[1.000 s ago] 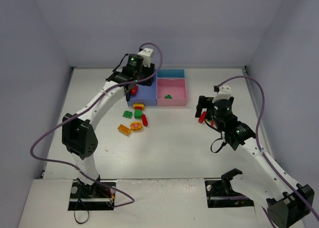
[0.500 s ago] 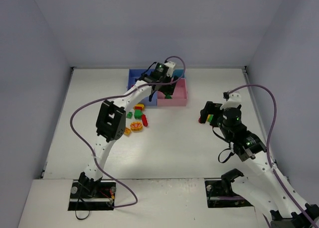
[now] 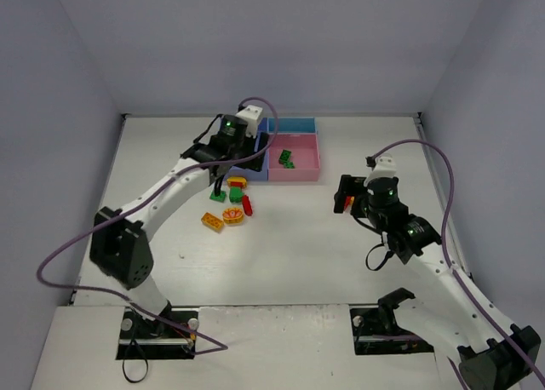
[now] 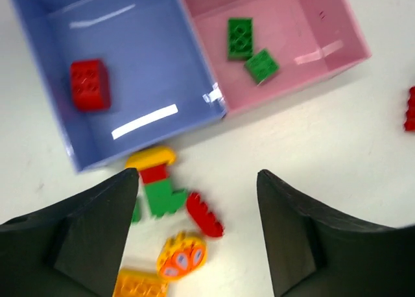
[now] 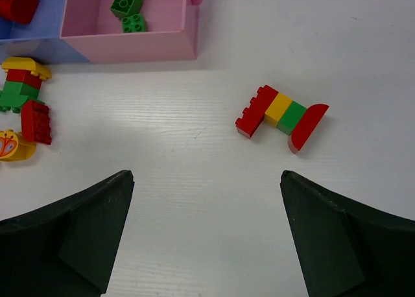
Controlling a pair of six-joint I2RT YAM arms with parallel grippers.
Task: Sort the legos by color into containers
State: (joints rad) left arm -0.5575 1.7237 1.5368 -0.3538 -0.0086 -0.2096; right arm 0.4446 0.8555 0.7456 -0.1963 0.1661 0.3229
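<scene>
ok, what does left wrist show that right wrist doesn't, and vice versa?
Only left wrist: the whole blue tray with its red brick (right wrist clips both), plus an orange brick at the bottom edge.
Only right wrist: the red-yellow-green-red stack in full, lying apart from the rest; left wrist has at most a red sliver at its right edge.
Both: the pink tray holding two green bricks, the yellow-topped stack, a loose red brick, the round yellow piece.
</scene>
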